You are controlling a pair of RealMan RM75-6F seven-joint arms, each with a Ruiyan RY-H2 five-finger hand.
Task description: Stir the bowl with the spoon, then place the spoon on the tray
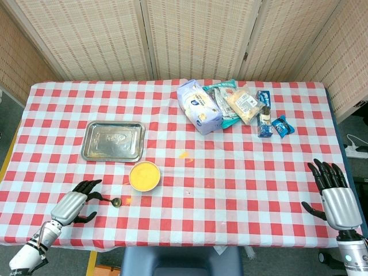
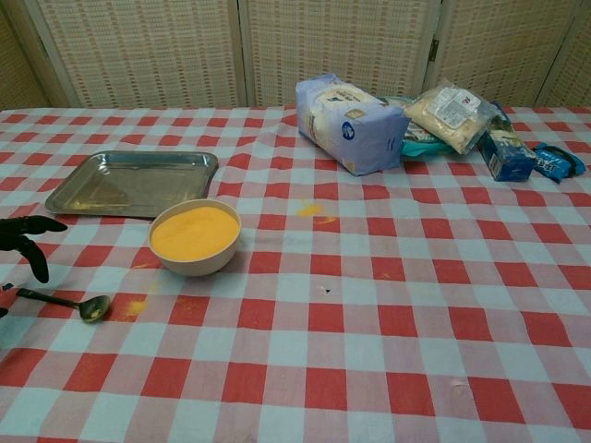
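Note:
A small dark metal spoon (image 1: 107,200) (image 2: 66,302) lies flat on the checked cloth, its bowl toward the yellow-filled bowl (image 1: 144,176) (image 2: 195,236). My left hand (image 1: 76,202) (image 2: 22,237) hovers over the spoon's handle end with fingers spread, holding nothing. The steel tray (image 1: 112,141) (image 2: 135,182) sits empty behind the bowl. Far off at the table's right front edge, my right hand (image 1: 333,191) stays open with fingers apart, seen only in the head view.
A blue-white flour bag (image 1: 198,107) (image 2: 349,123) and several snack packets (image 1: 246,104) (image 2: 452,113) lie at the back right. Yellow powder specks (image 1: 184,154) (image 2: 311,209) dot the cloth near the bowl. Folding screens stand behind the table.

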